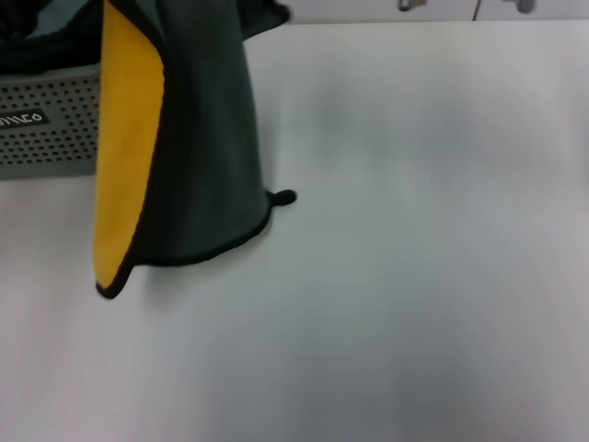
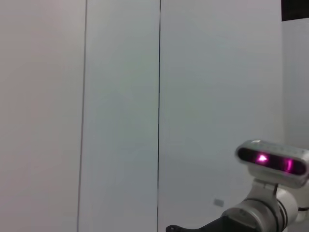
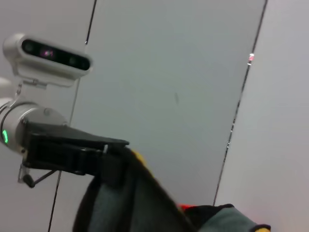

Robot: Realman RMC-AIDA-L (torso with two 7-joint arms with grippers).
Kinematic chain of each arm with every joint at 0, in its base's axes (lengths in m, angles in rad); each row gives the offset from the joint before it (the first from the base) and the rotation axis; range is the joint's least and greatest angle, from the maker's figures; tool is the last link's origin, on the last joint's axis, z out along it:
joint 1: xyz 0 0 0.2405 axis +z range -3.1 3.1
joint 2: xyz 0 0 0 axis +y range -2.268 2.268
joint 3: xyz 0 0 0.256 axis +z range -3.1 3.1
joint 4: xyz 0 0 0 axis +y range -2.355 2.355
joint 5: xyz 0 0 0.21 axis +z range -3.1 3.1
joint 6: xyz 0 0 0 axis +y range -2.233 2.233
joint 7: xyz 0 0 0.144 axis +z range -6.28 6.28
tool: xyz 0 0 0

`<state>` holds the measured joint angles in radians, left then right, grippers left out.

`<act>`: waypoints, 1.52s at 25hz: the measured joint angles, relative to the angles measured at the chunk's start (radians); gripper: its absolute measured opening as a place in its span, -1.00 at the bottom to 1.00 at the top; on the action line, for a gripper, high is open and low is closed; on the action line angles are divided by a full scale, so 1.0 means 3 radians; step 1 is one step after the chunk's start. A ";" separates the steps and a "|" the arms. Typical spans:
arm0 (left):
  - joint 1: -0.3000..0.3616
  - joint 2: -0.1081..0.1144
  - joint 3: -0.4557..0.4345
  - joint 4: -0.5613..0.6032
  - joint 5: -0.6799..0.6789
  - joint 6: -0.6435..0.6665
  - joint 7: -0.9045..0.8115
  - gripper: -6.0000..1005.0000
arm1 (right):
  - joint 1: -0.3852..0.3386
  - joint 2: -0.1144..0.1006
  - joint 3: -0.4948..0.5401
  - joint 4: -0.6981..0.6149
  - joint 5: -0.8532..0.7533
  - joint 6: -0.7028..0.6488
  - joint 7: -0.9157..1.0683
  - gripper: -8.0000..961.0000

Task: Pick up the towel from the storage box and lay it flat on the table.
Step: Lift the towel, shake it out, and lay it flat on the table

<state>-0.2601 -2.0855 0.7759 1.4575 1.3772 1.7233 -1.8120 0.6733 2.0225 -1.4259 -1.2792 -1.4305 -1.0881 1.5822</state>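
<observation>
While the towel point(image 1: 202, 138) hangs in a long vertical drape, its top runs out of the head view, so the grip isn't visible from there. Dk green face is toward the camera and the yellow reverse shows as a folded-over strip along the robot's L side. Black stitched edging runs round the bottom hem. The small black loop point(image 1: 285, 196) sticks out at the lower corner on the robot's R side.

The hem sits at or just above the table point(image 1: 414, 276). Can't tell if it's touching. The yellow corner hangs lowest.

Storage box point(image 1: 51, 129) is just beside the drape on the robot's L, partly behind it. Perforated wall and a bit of white lettering are visible, w/ more dark cloth over its rim at the top corner.

R wrist view shows the L gripper point(image 3: 113, 162) up in the air. Its black fingers are pinched on a bunched edge of the towel point(image 3: 125, 203), w/ a bit of yellow showing at the pinch. Cloth falls away below it, and another fold fills the near corner of that view.

L wrist view shows the R arm point(image 2: 260, 212) raised too, wrist cam lit magenta, against pale wall panels. As for the R gripper, can't tell whether it's spread or closed.
</observation>
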 joint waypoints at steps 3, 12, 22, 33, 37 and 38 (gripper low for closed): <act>-0.0003 0.0009 -0.0003 0.0000 -0.0074 0.0041 -0.0004 -0.96 | -0.0076 -0.0004 0.0107 0.0032 0.0038 -0.0127 0.0109 -0.71; -0.0019 0.0132 -0.0019 0.0002 -0.0505 0.0069 -0.0009 -0.96 | -0.0384 -0.0011 0.0575 0.0167 0.0187 -0.0638 0.0505 0.06; -0.0164 0.0146 -0.0083 -0.0026 -0.0539 0.0068 -0.0007 -0.96 | -0.0509 -0.0033 0.0818 0.0155 -0.0177 -0.0649 0.0597 0.48; -0.0192 0.0152 -0.0096 -0.0001 -0.0684 0.0065 -0.0040 -0.96 | -0.0663 -0.0014 0.0807 0.0276 -0.0397 -0.1766 0.0007 0.47; -0.0192 0.0157 -0.0097 -0.0001 -0.0686 0.0061 -0.0040 -0.96 | -0.0719 0.0006 0.0715 0.0337 -0.0353 -0.1848 -0.0325 0.47; -0.0192 0.0156 -0.0096 -0.0001 -0.0687 0.0061 -0.0040 -0.96 | -0.0719 0.0010 0.0655 0.0396 -0.0312 -0.1843 -0.0446 0.47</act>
<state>-0.3175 -2.0385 0.7470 1.4573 1.1710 1.7415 -1.8240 0.4575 2.0255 -1.2295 -1.1604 -1.5242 -1.6409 1.4484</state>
